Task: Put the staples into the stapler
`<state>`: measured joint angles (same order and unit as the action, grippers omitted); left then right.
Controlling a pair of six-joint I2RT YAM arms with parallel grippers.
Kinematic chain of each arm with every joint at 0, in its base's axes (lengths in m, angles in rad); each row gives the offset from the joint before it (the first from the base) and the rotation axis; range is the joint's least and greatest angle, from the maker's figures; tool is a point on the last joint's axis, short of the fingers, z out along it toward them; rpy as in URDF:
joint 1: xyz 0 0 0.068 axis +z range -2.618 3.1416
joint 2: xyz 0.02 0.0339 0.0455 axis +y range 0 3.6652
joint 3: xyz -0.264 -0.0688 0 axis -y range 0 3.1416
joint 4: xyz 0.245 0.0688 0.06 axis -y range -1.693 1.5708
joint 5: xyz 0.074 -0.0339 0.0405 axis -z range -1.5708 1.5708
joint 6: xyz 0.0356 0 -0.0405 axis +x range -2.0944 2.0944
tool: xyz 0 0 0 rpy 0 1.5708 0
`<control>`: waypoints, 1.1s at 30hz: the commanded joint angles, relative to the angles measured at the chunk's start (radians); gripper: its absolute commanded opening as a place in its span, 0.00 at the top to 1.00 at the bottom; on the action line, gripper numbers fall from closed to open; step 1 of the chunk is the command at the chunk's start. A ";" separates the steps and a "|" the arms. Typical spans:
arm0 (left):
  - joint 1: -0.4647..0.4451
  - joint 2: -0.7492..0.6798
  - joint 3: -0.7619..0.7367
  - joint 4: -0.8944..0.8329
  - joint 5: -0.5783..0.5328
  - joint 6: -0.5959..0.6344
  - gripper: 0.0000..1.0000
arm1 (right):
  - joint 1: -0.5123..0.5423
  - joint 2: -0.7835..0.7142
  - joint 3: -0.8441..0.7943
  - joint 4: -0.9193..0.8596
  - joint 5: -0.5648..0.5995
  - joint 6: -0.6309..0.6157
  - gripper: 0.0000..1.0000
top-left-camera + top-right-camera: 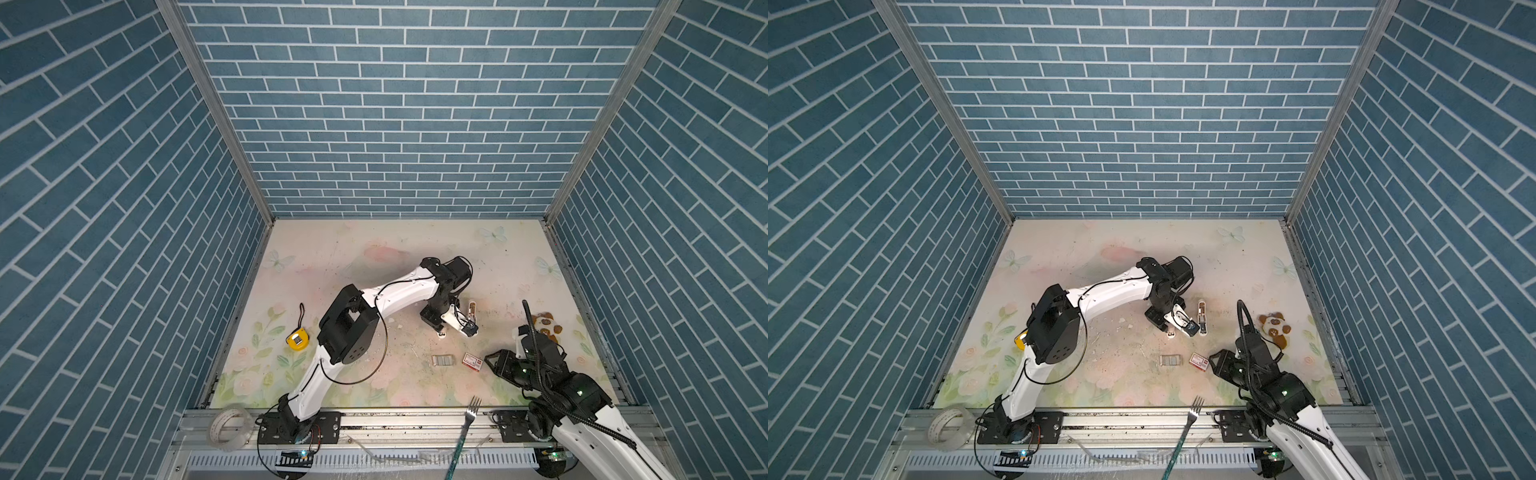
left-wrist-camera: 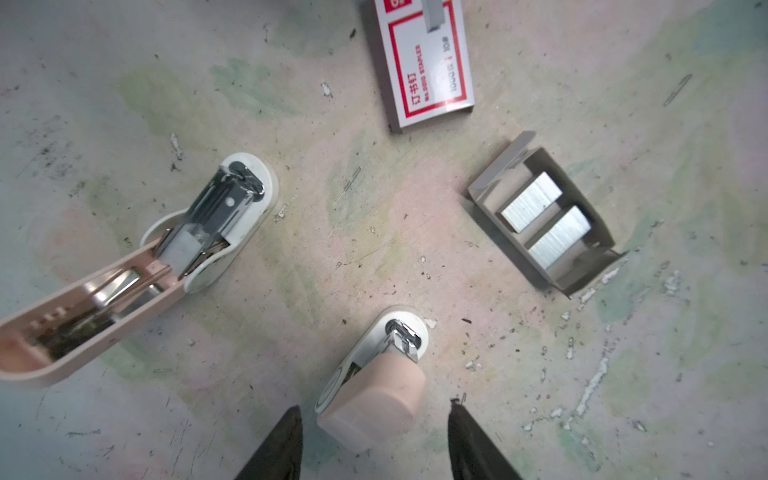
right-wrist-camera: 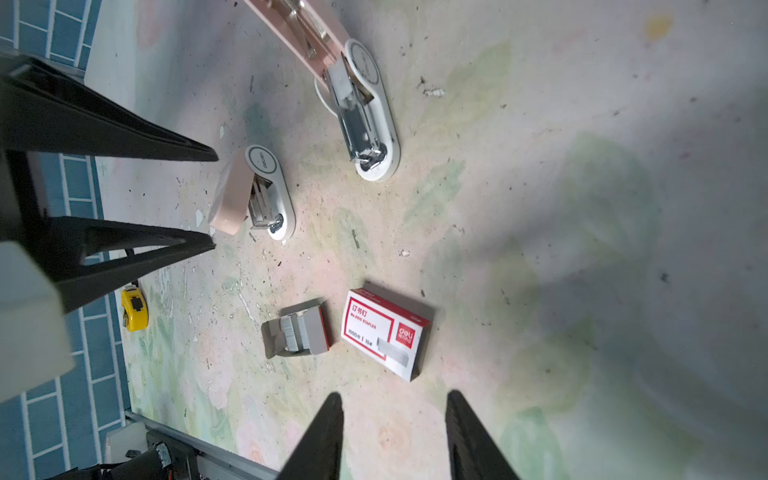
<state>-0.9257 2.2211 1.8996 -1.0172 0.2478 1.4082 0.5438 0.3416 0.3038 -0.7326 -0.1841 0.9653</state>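
- Here, on a pale flower-printed surface (image 1: 374, 257), the staples (image 2: 532, 203) lie as two silvery-grey metal blocks in a grey card tray (image 2: 484, 201). The tray sits just beside a white-and-red labelled box (image 2: 428, 70).
- Near them lies an open pale-pink and white stapler (image 2: 174, 249), lid tipped back and metal channel bare. A closed pale-pink stapler (image 2: 374, 386) lies apart from it.
- The left tool (image 2: 376, 405) has its fingers spread. The closed stapler's rear end sits just between the tips and does not look gripped.
- The right tool (image 3: 395, 394) hangs near the box, fingers spread, nothing between them.
- Handling, as a judgement: the staple blocks look light, stiff and smooth. Their thin strips would probably snap or shed if bent or squeezed hard.
- The best hold is likely from above, across the long sides near the middle. The tray is only part full, so there is finger room beside the blocks, though its walls crowd the outer sides.
- Bare surface lies between tray and open stapler, with only small scraps on it.
- The blue brick-patterned walls (image 1: 124, 208) stand well apart. A yellow tape measure (image 1: 297, 340) and a metal fork (image 1: 469, 415) lie off to the edges.
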 commanded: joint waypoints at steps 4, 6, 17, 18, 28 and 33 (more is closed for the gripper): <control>-0.009 0.030 -0.018 0.018 -0.018 0.044 0.43 | -0.002 0.035 0.007 0.002 -0.006 0.019 0.58; -0.011 0.039 -0.003 0.010 -0.016 0.046 0.43 | -0.003 0.044 0.007 0.007 -0.009 0.016 0.58; -0.021 0.076 0.037 -0.055 -0.057 0.051 0.58 | -0.002 0.040 -0.007 0.022 -0.009 0.012 0.58; -0.021 0.075 0.037 -0.057 -0.060 0.046 0.61 | -0.002 0.040 -0.008 0.024 -0.009 0.012 0.58; -0.026 0.060 0.048 -0.055 -0.078 -0.023 0.71 | -0.003 0.061 -0.022 0.061 -0.011 0.006 0.59; -0.028 0.050 0.042 -0.052 -0.061 -0.068 0.61 | -0.002 0.065 -0.017 0.065 -0.009 0.000 0.59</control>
<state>-0.9466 2.2742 1.9240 -1.0416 0.1764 1.3808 0.5438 0.4026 0.2943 -0.6804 -0.1894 0.9642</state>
